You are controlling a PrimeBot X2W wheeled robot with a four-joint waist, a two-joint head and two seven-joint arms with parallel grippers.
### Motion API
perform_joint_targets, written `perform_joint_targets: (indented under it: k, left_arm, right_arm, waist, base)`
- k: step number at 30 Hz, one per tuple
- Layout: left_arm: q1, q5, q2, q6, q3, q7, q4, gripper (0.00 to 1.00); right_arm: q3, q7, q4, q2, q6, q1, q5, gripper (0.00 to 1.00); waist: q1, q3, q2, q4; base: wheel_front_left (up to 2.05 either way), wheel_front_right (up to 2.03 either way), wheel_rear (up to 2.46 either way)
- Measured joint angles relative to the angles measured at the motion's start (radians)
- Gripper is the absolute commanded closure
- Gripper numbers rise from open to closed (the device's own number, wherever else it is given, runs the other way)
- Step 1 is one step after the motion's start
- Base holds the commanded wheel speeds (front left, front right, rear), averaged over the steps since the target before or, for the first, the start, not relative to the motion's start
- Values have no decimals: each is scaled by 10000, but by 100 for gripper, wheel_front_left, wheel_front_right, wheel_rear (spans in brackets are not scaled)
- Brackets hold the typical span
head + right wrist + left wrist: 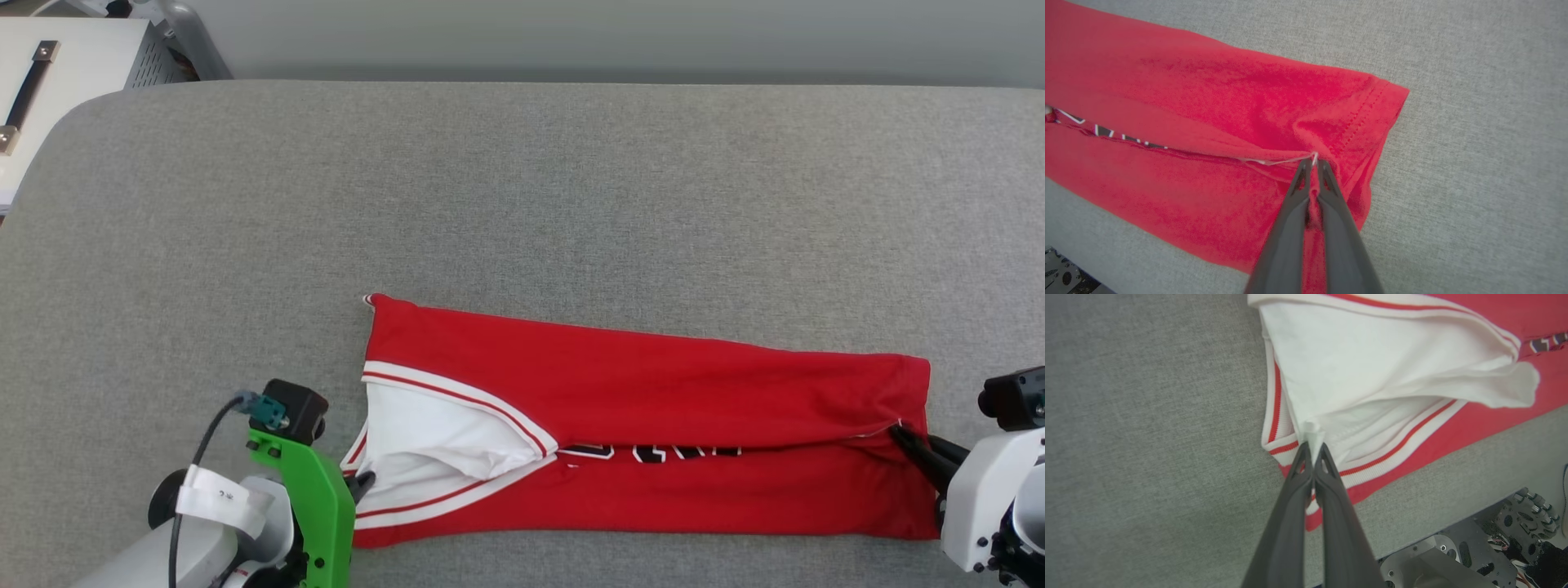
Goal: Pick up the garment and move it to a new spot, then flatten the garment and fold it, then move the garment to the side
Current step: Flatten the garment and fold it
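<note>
A red shirt (653, 392) lies folded lengthwise on the grey cushion (522, 180); the left gripper (365, 482) nips its white neck end, the right gripper (902, 433) its hem

A fold hides most of the black print (653, 451) on the garment (653, 384); the letters can't be read.

Head cam high, looking steeply down on table (522, 180), whole garment (653, 384) in frame. Wrist cams close in: left on neck (1372, 363) end, right on hem (1372, 110) end. Head view covers both patches.
</note>
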Motion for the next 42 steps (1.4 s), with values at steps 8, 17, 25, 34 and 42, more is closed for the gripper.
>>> perform_joint_targets:
  k: [8, 17, 25, 34, 42]
  left_arm:
    - [16, 178, -245, -213, -219, -297, 562, 0]
    - [394, 88, -554, -257, 336, -1611, 627, 0]
    - [465, 627, -1011, -284, 1229, -4529, 380, 0]
    - [657, 4057, -2217, 301, 3544, -6190, 73, 0]
    - [1926, 7262, -3981, -477, 6207, -6190, -1072, 0]
  right_arm:
    - [291, 274, 125, -130, 0, 192, 253, 0]
    - [-520, 909, -458, 31, 0, 815, 798, 0]
    - [-2144, 1866, -1225, 895, 0, 1150, 823, 0]
    - [-4543, 3833, -1384, 2686, 0, 1484, 2, 0]
    - [-5674, 4711, -1212, 3641, 0, 1252, -546, 0]
  waist:
    - [0, -100, 0, -13]
    - [0, -567, 0, -39]
    - [0, -822, 0, -45]
    - [0, -725, 0, 272]
    - [0, -399, 0, 471]
  base:
    - [0, 0, 0]
    - [0, 0, 0]
    - [0, 0, 0]
    - [0, 0, 0]
    - [0, 0, 0]
